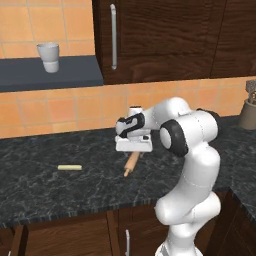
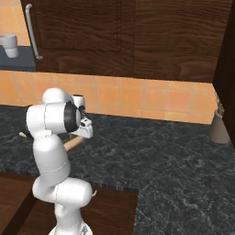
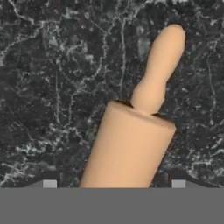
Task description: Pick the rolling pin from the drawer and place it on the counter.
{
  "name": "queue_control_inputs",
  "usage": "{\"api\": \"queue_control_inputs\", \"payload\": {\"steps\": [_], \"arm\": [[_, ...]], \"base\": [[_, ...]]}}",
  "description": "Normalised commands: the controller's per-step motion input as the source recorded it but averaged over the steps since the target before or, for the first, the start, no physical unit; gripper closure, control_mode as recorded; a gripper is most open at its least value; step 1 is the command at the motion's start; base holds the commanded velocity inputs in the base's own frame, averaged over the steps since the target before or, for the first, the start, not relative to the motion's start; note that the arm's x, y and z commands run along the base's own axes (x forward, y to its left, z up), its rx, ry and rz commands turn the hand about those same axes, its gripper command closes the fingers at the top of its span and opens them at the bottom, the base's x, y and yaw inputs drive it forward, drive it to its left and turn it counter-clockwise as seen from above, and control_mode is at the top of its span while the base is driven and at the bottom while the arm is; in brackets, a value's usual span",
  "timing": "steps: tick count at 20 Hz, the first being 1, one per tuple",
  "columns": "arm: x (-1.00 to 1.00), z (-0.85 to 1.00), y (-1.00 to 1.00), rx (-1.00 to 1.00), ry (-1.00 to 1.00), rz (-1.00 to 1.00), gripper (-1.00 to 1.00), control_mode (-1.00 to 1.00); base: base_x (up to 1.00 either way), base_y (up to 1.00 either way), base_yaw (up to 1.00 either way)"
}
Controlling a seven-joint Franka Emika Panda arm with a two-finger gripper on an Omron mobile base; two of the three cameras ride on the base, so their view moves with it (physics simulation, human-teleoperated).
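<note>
Orange square wall tiles run behind the end effector, above the black grey-veined stone tabletop. Higher up hang dark brown wooden wall cabinets with a vertical silver handle. Up and left sits a dark blue-grey wall shelf.

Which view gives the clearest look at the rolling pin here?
The hand view: the rolling pin shows large, body and one knobbed handle, on the counter. The left base view shows its lower part under the end effector. In the right base view the arm hides all but a short piece.
</note>
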Motion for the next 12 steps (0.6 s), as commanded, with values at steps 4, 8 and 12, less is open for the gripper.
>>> {"api": "queue_control_inputs", "payload": {"steps": [4, 8, 12], "arm": [[-0.65, 0.58, 0.0, 0.0, -0.24, 0.01, -1.0, -1.0], [-1.0, 0.62, -0.12, -0.02, -0.28, 0.13, -1.0, -1.0], [-1.0, 0.75, -0.48, -0.02, -0.21, 0.23, -1.0, -1.0]], "base": [[0.0, 0.0, 0.0], [0.0, 0.0, 0.0], [0.0, 0.0, 0.0]]}}
